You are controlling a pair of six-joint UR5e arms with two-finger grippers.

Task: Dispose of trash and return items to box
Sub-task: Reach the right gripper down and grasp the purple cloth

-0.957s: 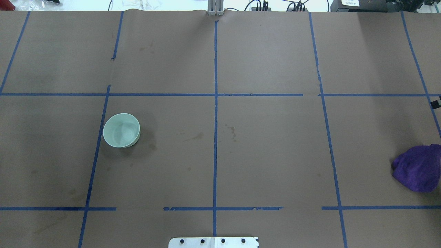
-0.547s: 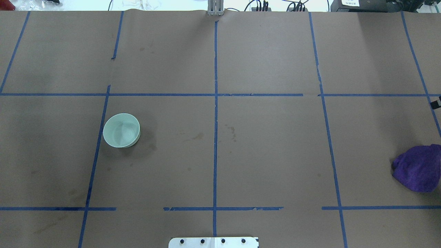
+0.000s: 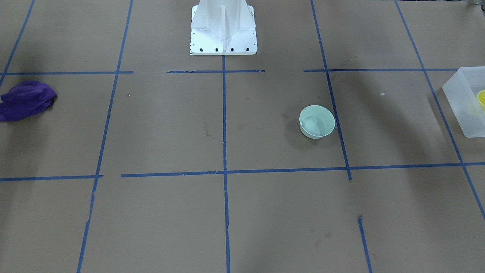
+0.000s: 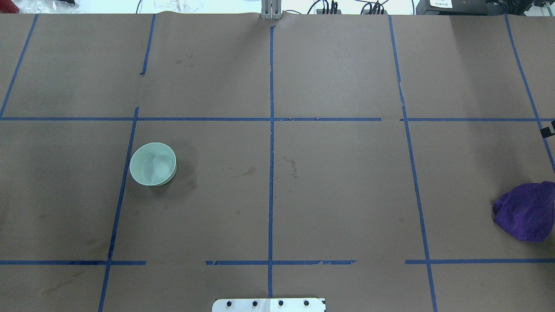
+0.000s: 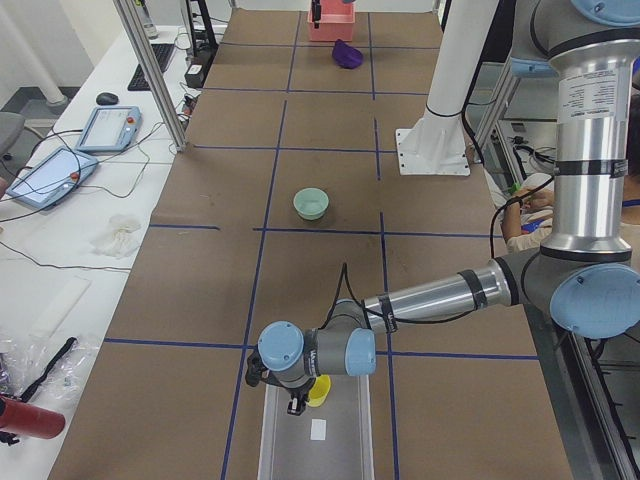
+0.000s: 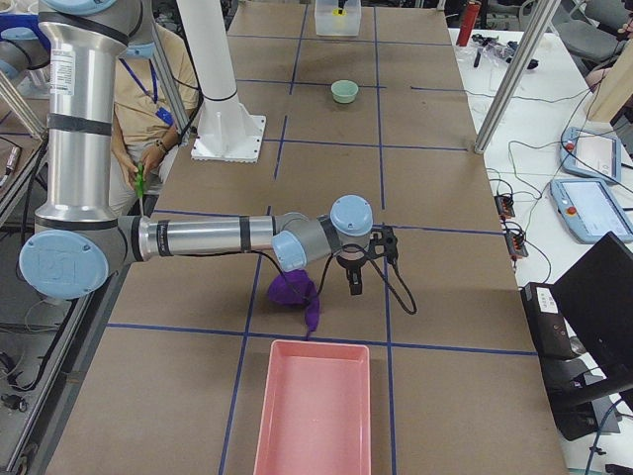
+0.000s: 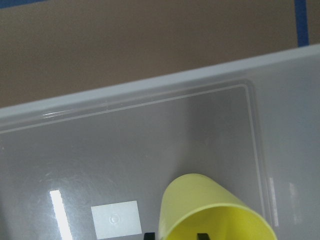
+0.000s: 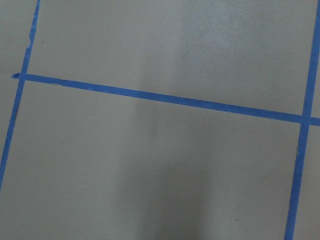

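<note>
The yellow cup (image 7: 215, 210) sits inside the frosted box (image 7: 150, 90), low in the left wrist view. My left gripper (image 7: 175, 235) is opening around the cup's wall, with only the dark fingertips showing. In the exterior left view the left gripper (image 5: 297, 400) sits over the box (image 5: 275, 440) with the cup (image 5: 319, 391) beside it. The box (image 3: 460, 98) and the cup (image 3: 482, 99) show at the right edge of the front view. The mint-green bowl (image 4: 153, 164) stands upright and alone on the table. My right gripper (image 6: 358, 277) hovers low beside a purple cloth (image 6: 295, 289); I cannot tell whether it is open or shut.
The purple cloth (image 4: 526, 211) lies crumpled near the table's right edge. A pink tray (image 6: 312, 406) stands at the table's right end, past the cloth. The white pedestal (image 3: 223, 30) stands at the robot's side of the table. Blue tape lines cross the brown paper.
</note>
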